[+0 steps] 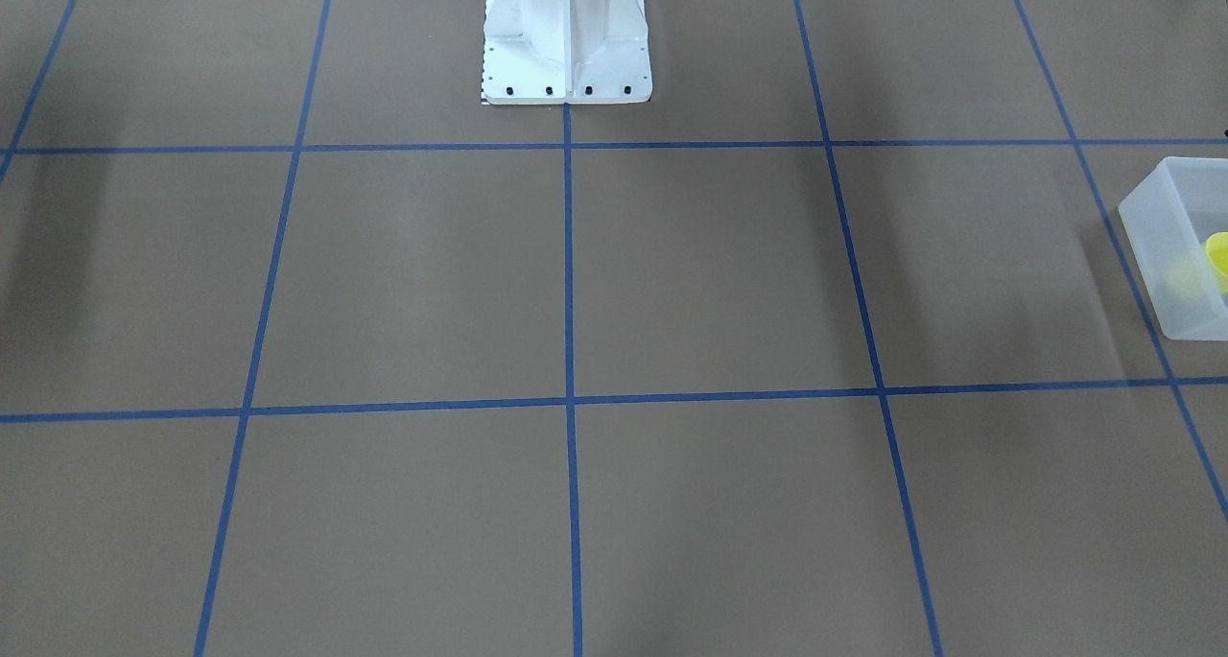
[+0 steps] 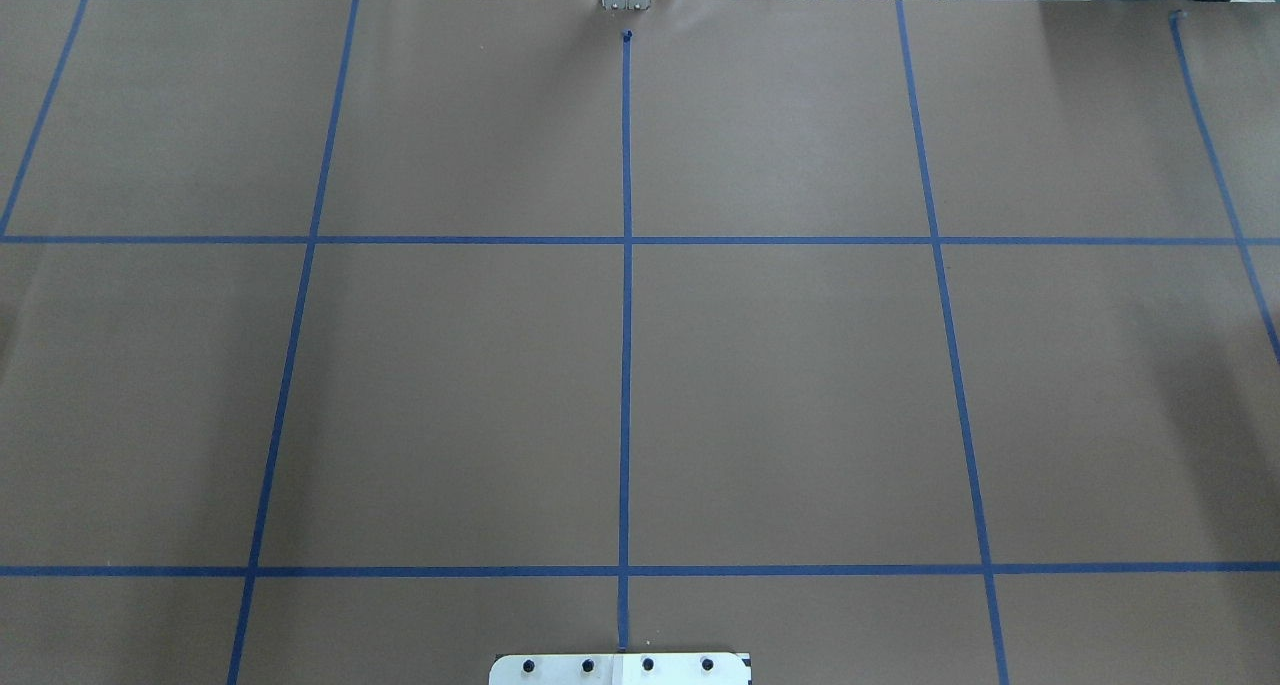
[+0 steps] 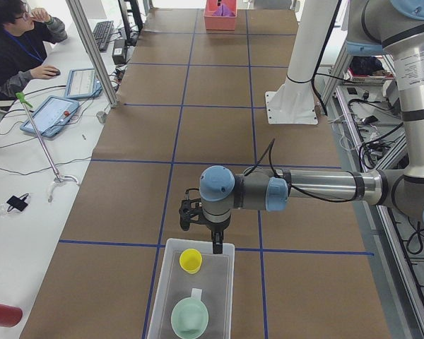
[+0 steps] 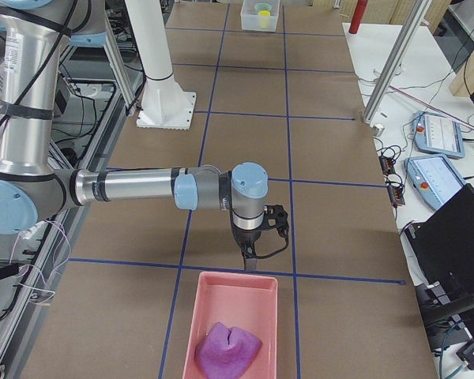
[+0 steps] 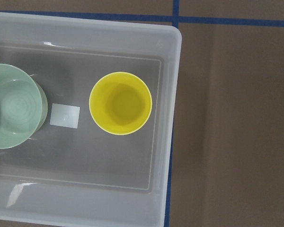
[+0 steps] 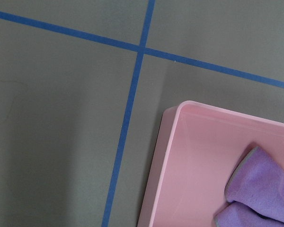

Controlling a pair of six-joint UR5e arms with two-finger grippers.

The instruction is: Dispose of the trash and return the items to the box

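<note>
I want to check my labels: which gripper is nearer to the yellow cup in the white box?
Left. The left gripper hangs at the end of the box, close to the yellow cup. The right gripper is at the table's other end, by the pink bin.

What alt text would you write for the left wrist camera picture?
Seen from straight above, a small translucent yellow plastic cup stands upright and empty in a frosted white rectangular plastic bin, beside a pale green round bowl. The brown table with blue tape lines lies alongside.
</note>
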